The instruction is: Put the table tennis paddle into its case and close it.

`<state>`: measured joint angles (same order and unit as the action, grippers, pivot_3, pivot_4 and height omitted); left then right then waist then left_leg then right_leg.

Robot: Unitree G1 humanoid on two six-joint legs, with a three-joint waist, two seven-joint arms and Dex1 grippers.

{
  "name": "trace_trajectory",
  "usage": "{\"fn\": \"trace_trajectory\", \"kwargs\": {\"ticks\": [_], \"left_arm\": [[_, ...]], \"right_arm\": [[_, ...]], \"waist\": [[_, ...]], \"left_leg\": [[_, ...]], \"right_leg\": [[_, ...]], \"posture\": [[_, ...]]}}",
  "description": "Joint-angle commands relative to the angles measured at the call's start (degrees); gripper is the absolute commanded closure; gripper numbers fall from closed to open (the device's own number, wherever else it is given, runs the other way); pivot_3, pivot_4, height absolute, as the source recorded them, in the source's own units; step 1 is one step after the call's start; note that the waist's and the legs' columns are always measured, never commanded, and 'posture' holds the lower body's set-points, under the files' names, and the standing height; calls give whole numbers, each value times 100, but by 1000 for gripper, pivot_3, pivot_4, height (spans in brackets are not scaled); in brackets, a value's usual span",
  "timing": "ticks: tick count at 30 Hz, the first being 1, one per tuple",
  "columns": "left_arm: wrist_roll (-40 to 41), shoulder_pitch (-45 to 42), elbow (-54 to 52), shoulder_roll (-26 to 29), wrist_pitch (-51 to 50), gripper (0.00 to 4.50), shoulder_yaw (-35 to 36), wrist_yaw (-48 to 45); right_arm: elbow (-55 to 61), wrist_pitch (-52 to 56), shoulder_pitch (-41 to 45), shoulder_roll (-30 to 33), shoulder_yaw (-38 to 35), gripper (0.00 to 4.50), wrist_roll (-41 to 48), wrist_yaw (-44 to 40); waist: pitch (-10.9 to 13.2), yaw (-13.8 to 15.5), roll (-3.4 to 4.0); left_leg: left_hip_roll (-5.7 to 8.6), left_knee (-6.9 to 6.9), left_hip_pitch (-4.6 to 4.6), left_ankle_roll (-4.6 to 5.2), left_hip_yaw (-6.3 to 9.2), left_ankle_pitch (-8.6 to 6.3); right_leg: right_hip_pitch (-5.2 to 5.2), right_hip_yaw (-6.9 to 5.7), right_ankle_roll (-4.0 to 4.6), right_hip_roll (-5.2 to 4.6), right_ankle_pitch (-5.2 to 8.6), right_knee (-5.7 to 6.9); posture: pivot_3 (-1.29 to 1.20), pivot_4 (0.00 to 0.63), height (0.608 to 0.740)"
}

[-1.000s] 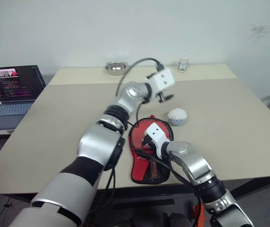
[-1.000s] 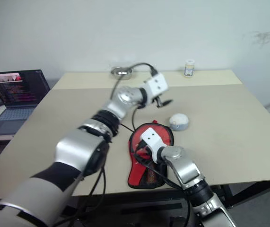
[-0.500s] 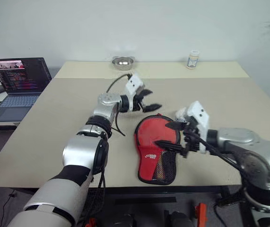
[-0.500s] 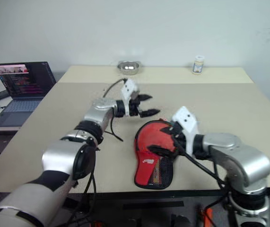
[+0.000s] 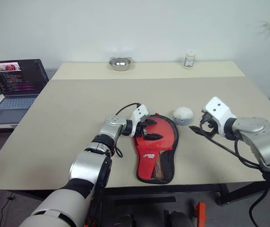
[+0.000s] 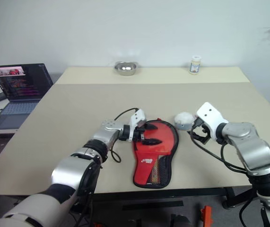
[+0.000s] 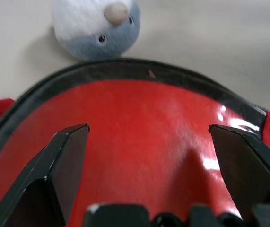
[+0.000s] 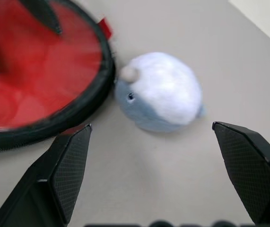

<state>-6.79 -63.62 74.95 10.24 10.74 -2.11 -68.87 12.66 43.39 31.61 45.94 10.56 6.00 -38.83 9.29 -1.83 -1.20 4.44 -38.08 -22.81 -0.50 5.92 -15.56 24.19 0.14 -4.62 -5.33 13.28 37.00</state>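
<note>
From the head views the case (image 5: 156, 149) lies flat, red side up, near the table's (image 5: 68, 118) front edge, seemingly closed with the paddle presumably inside; the left wrist view shows the left gripper (image 7: 149, 142) spread wide and empty over it, while the right wrist view shows the right gripper (image 8: 156, 146), equally wide and empty, facing the plush toy (image 8: 161, 92).

From my station I count one case (image 5: 156, 147) lying red side up near the front middle of the surface (image 5: 68, 113), one small white-and-grey plush toy (image 5: 183, 115) just to its right, one metal bowl (image 5: 120, 63) at the far edge and one small jar (image 5: 189, 59) at the far right. Off to the left there is one open laptop (image 5: 14, 90). I see two pincers, the left pincer (image 5: 146, 130) and the right pincer (image 5: 202, 126), each with two black fingers spread apart.
</note>
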Motion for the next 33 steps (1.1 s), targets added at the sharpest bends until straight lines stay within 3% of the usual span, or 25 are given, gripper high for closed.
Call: {"fn": "trace_trajectory", "kwargs": {"ticks": [1, 8, 19, 22, 33], "left_arm": [[-96, 46, -114, 9, 192, 97, -128, 124], [-108, 57, -112, -49, 261, 97, -220, 168], [-123, 117, -104, -74, 246, 97, -327, 196], [-131, 129, -88, -70, 234, 72, -338, 221], [-207, 152, 32, -114, 134, 72, -422, 474]], "right_arm": [[-466, -895, 260, -30, 367, 0, -546, -22], [-2105, -2168, 887, -481, 921, 0, -1378, 79], [-4197, -3694, 1784, -1202, 1111, 0, -2284, 568], [-4221, -3755, 1830, -1294, 1012, 608, -2337, 602], [-2749, -3210, 1026, -739, 680, 4291, -2318, 53]], "waist": [[0, 1, 0], [0, 5, 0], [-1, -2, 1], [-1, -3, 1], [-4, 1, 3]], "left_leg": [[0, -1, 0, 0, -2, 0], [-1, -4, 6, -16, -9, 10], [-1, -3, 12, -19, -17, 12], [-1, -3, 13, -19, -19, 12], [0, -4, 15, -18, -20, 11]], "right_leg": [[0, 2, 1, 0, -1, 1], [-2, 9, 9, 1, -6, 2], [-1, 20, 12, 2, -8, 4], [0, 23, 12, 3, -8, 6], [-3, 25, 12, 4, -8, 7]], "posture": [[0, 150, 740], [0, 150, 740], [0, 150, 740], [0, 150, 740], [0, 150, 740]]}}
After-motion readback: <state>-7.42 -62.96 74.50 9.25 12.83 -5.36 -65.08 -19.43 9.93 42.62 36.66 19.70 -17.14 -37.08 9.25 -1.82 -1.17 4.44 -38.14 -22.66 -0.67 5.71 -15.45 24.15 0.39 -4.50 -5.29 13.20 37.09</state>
